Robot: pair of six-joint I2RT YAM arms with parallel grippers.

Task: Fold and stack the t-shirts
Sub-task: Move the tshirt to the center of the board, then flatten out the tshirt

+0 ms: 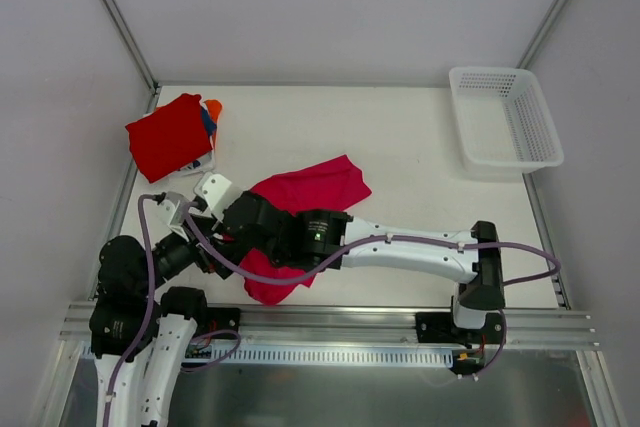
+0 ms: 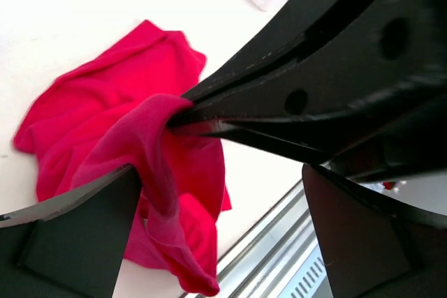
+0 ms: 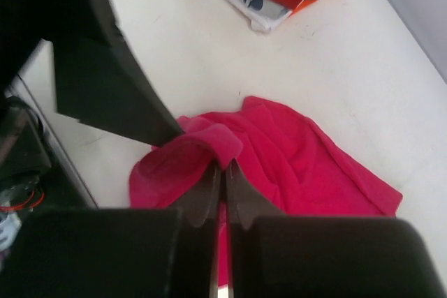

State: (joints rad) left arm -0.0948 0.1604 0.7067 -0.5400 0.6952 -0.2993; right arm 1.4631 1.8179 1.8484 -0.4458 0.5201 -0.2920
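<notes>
A magenta-pink t-shirt (image 1: pixel 318 187) lies crumpled on the white table near the front left. My right gripper (image 3: pixel 223 167) is shut on a raised fold of it, and the rest of the cloth trails onto the table. Close by, my left gripper (image 2: pixel 223 242) stands wide open. The pinched fold (image 2: pixel 150 137) hangs beside its left finger (image 2: pixel 70 235), and nothing is gripped between the fingers. A stack of folded t-shirts (image 1: pixel 168 135), plain red on top with orange, blue and white edges showing, sits at the back left.
A white plastic mesh basket (image 1: pixel 505 117) stands at the back right corner. The right arm (image 1: pixel 420 247) stretches across the front of the table toward the left. A metal rail (image 1: pixel 330 322) runs along the near edge.
</notes>
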